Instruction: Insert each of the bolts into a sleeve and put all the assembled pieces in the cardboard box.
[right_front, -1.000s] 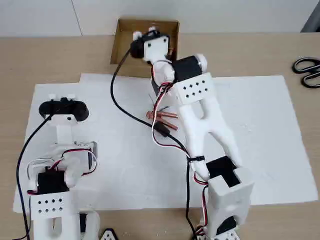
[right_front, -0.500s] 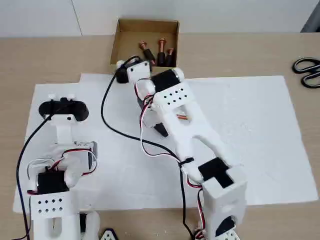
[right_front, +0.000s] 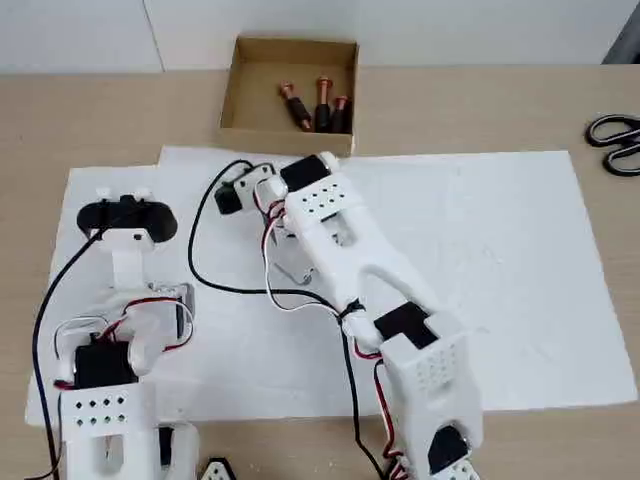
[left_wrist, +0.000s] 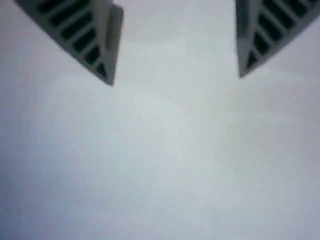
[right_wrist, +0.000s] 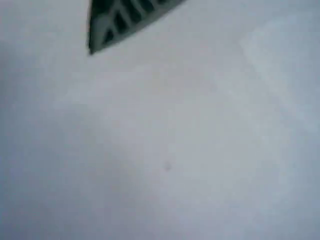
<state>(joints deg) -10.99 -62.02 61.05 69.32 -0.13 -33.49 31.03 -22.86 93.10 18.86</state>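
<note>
Three assembled pieces (right_front: 322, 103), each a copper-coloured bolt seated in a dark sleeve, lie side by side in the cardboard box (right_front: 255, 100), toward its right half. The box stands on the table (right_front: 100, 110), just beyond the far edge of the white paper sheet (right_front: 500, 260).

Change: one second ago the right gripper (right_front: 228, 195) was over the box and covered its contents. Half a second ago it was at the near wall of the box. It is now over the paper, near the box but clear of it. Whether its jaws stand wide or narrow cannot be determined. The right wrist view shows bare paper beneath it.

Assessment: the latest delivery appears complete, and the arm is withdrawing for the next cycle. One second ago, loose copper-coloured parts lay on the paper under this arm. The arm now covers that area, so the remaining count cannot be confirmed.

The left gripper (left_wrist: 175, 77) has not moved. It is parked over the left part of the sheet, jaws wide apart with nothing between them.

Scissors (right_front: 615, 140) lie at the right edge of the table, well apart from the work.
</note>
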